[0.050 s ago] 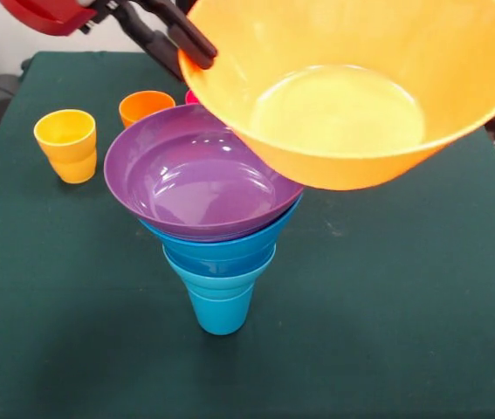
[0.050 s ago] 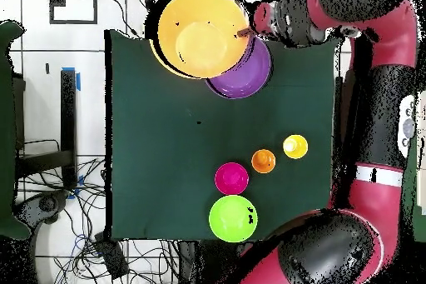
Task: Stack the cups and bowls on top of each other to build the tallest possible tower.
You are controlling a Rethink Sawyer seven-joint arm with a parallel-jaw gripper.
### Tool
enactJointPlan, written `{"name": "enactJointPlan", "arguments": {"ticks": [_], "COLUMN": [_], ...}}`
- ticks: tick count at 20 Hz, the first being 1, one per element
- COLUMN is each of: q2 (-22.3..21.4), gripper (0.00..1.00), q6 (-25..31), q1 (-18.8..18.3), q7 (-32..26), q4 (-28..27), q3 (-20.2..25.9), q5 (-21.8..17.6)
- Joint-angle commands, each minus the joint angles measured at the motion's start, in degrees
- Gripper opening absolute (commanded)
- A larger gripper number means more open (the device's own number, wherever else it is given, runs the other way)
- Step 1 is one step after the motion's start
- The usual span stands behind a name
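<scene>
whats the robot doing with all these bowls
The pincer grips the rim of the big yellow-orange bowl and holds it tilted in the air, above and beside the tower, apparently about to add it. The tower is a blue cup with blue bowls and a purple bowl on top. A yellow cup and an orange cup stand loose on the table; overhead, a pink bowl and a green bowl also wait.

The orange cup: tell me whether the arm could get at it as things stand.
Probably not yet: the end effector is shut on the big yellow-orange bowl. The orange cup itself stands free, apart from the yellow cup, with open space above.
</scene>
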Motion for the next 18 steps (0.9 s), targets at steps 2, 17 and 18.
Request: {"name": "enactJointPlan", "arguments": {"ticks": [2,17,18], "q2": [0.12,0.92,1.07], "gripper": [0.0,0.0,0.0], "q6": [7.39,9.19,9.4], "q1": [0.28,-1.4,-1.5], "q7": [-23.25,-29.68,-30.19], "q4": [-3.3,-4.4,-4.64], "q3": [1.74,1.57,1.61], "q5": [-4.3,-5.82,-5.93]}}
